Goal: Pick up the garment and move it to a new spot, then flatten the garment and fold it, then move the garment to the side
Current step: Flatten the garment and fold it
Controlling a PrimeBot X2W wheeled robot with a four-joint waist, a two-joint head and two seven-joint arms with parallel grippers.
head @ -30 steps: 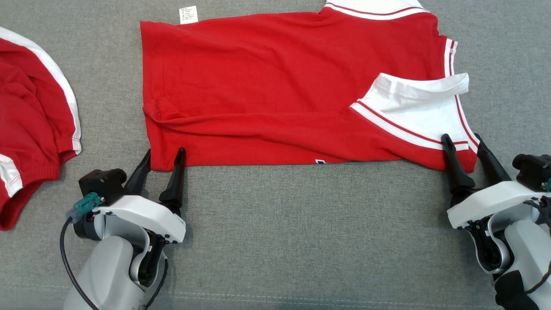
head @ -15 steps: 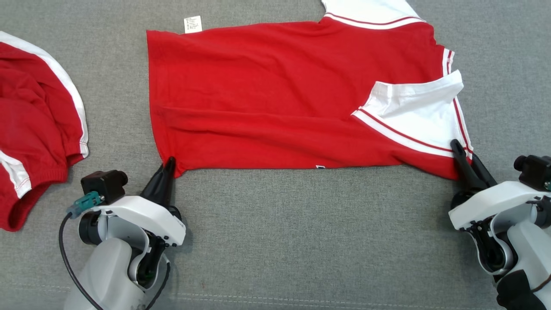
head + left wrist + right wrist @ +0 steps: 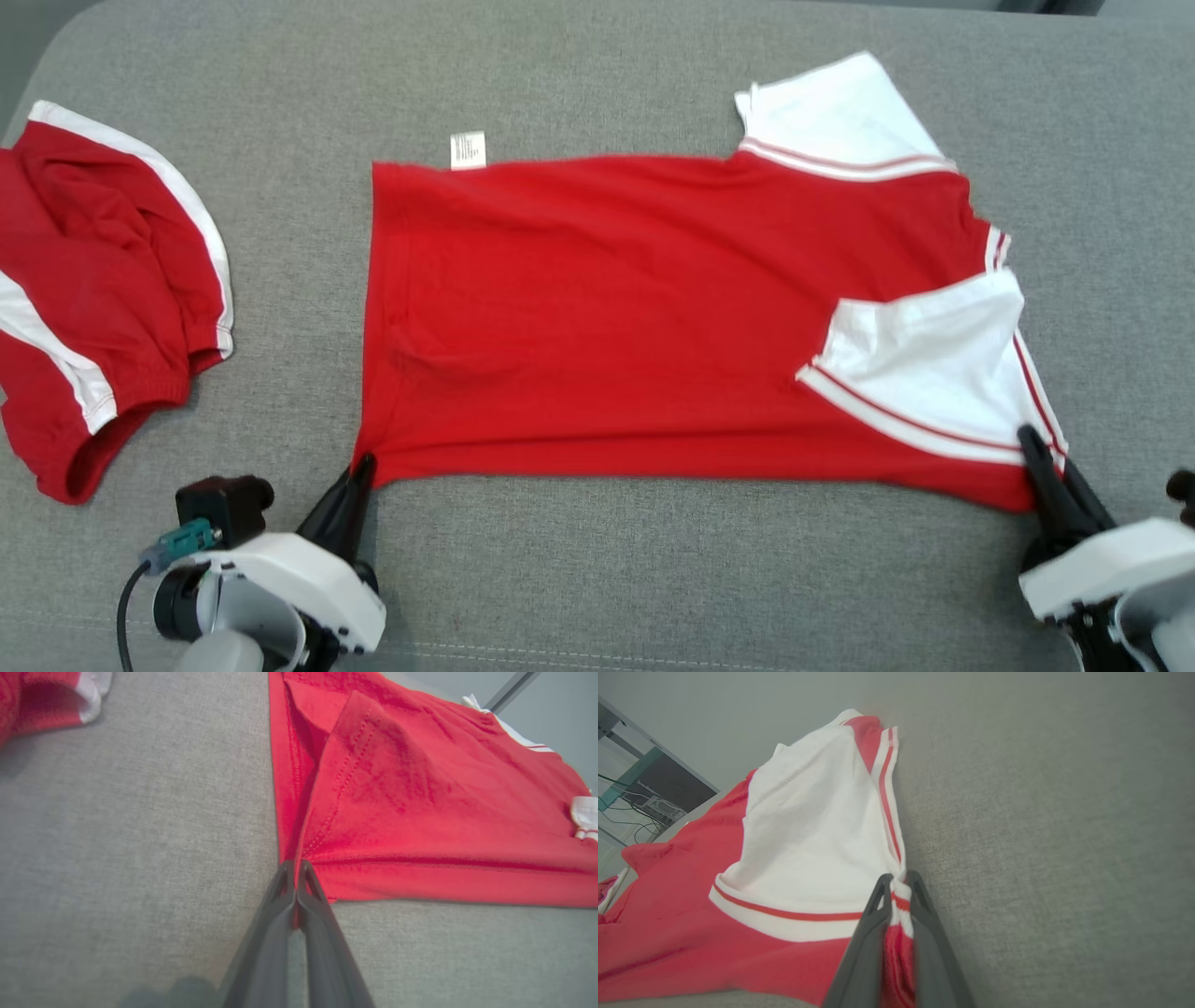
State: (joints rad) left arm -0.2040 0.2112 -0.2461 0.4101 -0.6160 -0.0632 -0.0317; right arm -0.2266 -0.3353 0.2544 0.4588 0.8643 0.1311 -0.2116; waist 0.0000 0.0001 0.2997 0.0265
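Observation:
The garment is a red T-shirt with white sleeves, spread sideways on the grey cushion with one sleeve folded over its right part. My left gripper is shut on the shirt's near left hem corner; the left wrist view shows that gripper with fingers pressed together on the red hem. At the near right corner my right gripper is shut on the striped shoulder edge. In the right wrist view the gripper pinches bunched white and red cloth.
A second red garment with white stripes lies crumpled at the left of the grey cushion. Bare grey fabric runs along the near side and to the right of the shirt. A desk with cables stands beyond the cushion.
Both grippers shut on the shirt's near corners and have pulled it towards me. The head camera has also shifted, so the whole scene sits lower in view.

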